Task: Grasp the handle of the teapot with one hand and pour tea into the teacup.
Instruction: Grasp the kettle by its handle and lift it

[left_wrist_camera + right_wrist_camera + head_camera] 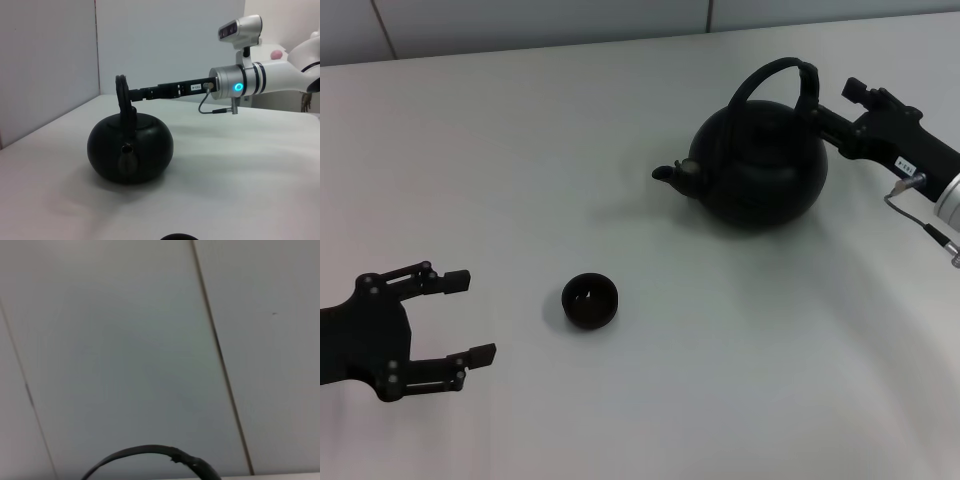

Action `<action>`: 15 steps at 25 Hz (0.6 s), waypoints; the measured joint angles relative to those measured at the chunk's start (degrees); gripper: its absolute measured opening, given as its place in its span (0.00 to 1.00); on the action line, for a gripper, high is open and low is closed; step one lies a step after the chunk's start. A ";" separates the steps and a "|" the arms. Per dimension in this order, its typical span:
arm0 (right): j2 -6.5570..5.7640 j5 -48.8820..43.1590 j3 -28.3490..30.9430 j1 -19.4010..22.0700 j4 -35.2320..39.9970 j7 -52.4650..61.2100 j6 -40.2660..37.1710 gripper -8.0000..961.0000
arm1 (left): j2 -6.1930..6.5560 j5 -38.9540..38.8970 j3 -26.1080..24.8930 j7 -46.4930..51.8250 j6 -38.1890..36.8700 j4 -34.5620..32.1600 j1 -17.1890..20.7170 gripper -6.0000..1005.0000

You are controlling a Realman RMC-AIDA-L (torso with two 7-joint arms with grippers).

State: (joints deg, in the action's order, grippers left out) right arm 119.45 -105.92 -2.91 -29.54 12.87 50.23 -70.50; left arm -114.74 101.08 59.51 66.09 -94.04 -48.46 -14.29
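The matte-black teapot (758, 165) stands on the white table at the right, its stubby spout (672, 174) pointing left. Its arched handle (772, 72) rises over the top, with the thick ribbed side on the right. My right gripper (825, 112) reaches in from the right and sits against that ribbed side. In the left wrist view the teapot (131, 147) faces the camera and the right gripper (131, 93) meets the handle (121, 90) near its top. The small black teacup (589, 301) sits left of and nearer than the pot. My left gripper (465, 318) rests open at the near left, holding nothing.
The white table (740, 400) stretches out around both objects. A pale panelled wall (150, 340) stands behind it. The right arm's silver wrist (235, 86) and its cable hang to the right of the pot.
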 joint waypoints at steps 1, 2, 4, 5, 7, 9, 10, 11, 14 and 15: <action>0.02 0.29 -0.06 -0.08 -0.20 0.00 0.46 0.84 | -0.05 0.00 0.04 0.00 0.03 0.02 -0.05 0.83; 0.03 0.48 -0.24 -0.15 -0.38 -0.02 0.98 0.84 | -0.09 0.00 0.06 0.00 0.05 0.04 -0.07 0.83; 0.03 0.49 -0.27 -0.16 -0.38 -0.03 1.03 0.84 | -0.18 0.00 0.20 0.00 0.08 0.11 -0.05 0.83; 0.02 0.50 -0.27 -0.16 -0.38 -0.04 1.06 0.84 | -0.20 0.00 0.25 0.00 0.10 0.14 0.00 0.83; -0.04 0.88 -0.03 -0.18 -0.37 -0.05 1.07 0.84 | -0.23 0.01 0.29 0.00 0.12 0.16 0.08 0.83; -0.04 1.03 -0.02 -0.21 -0.37 -0.05 1.07 0.84 | -0.33 0.00 0.07 0.00 0.17 0.24 0.29 0.83; -0.05 1.13 0.00 -0.25 -0.37 -0.05 1.07 0.84 | -0.38 0.00 -0.07 0.00 0.20 0.25 0.36 0.83; -0.05 1.16 0.00 -0.29 -0.36 -0.05 1.07 0.84 | -0.41 0.00 -0.13 0.00 0.22 0.26 0.38 0.83; -0.06 1.19 0.01 -0.45 -0.35 -0.05 1.11 0.84 | -0.44 0.00 -0.18 0.00 0.28 0.34 0.43 0.83; -0.07 1.20 0.02 -0.46 -0.34 -0.05 1.18 0.84 | -0.47 0.00 -0.18 -0.01 0.30 0.37 0.43 0.83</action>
State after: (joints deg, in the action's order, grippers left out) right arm 119.37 -104.73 -2.90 -30.00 12.53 50.18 -69.31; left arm -115.21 101.08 59.32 66.08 -93.75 -48.09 -13.86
